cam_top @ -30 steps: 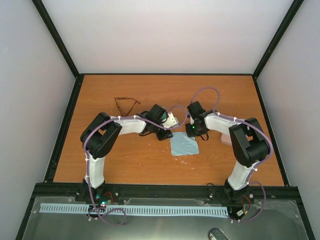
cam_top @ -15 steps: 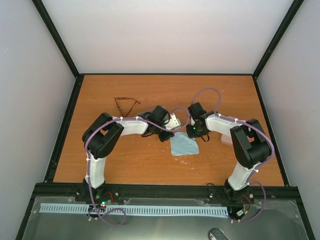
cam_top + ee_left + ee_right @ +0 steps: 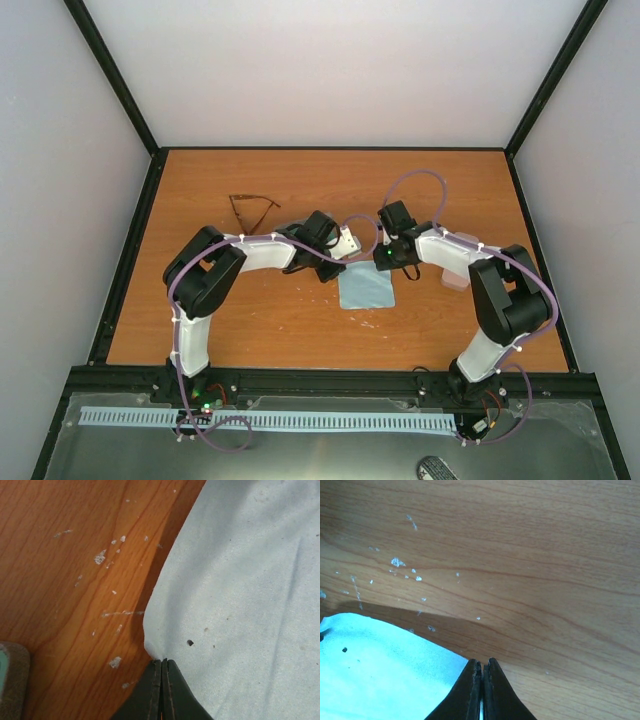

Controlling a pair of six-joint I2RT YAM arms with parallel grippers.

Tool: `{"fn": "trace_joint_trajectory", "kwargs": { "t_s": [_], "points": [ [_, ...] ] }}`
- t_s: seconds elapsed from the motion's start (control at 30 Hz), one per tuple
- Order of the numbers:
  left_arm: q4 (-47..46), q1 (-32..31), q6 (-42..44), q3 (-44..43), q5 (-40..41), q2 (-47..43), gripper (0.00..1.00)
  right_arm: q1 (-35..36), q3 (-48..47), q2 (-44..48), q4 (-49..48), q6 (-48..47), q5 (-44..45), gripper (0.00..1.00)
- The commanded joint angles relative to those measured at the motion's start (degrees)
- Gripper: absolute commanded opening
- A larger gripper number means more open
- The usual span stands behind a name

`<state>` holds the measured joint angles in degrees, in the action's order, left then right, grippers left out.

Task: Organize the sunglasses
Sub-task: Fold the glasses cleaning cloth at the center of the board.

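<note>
One pair of sunglasses (image 3: 252, 208), dark brown and thin-framed, lies on the table at the back left, apart from both arms. In the middle lies a light blue cloth (image 3: 366, 290). My left gripper (image 3: 344, 267) is shut on the cloth's far left corner, and the left wrist view shows the cloth (image 3: 240, 580) pinched between the closed fingertips (image 3: 155, 680) of the left gripper (image 3: 162, 662). My right gripper (image 3: 392, 269) is shut on the far right corner, where the cloth (image 3: 380, 670) runs in between the jaws of the right gripper (image 3: 482, 663).
A pink case (image 3: 453, 279) lies at the right, partly under the right arm. A grey felt-like object (image 3: 11, 680) shows at the lower left of the left wrist view. White specks dot the wooden table (image 3: 300, 320). Black rails edge the table.
My left gripper has shut on the cloth's corner. The right arm's elbow has swung outward to the right, and the cloth has shifted slightly.
</note>
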<state>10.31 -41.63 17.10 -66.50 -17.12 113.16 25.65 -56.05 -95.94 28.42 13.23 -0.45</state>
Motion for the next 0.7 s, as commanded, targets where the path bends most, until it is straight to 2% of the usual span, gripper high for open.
{"fn": "trace_joint_trajectory", "kwargs": {
  "t_s": [0.0, 0.43, 0.67],
  "points": [
    [0.25, -0.55, 1.1, -1.82, 0.96, -2.54, 0.01, -0.07, 0.92, 2.4, -2.32, -0.33, 0.07, 0.03],
    [0.49, -0.49, -0.33, 0.85, -2.97, -7.91, 0.01, -0.16, 2.62, 6.34, -3.4, -0.22, -2.58, 0.03],
    [-0.14, -0.53, 0.03, 5.02, -3.43, -8.76, 0.01, -0.17, 5.69, 8.87, -4.12, 0.94, -3.67, 0.03]
  ]
}}
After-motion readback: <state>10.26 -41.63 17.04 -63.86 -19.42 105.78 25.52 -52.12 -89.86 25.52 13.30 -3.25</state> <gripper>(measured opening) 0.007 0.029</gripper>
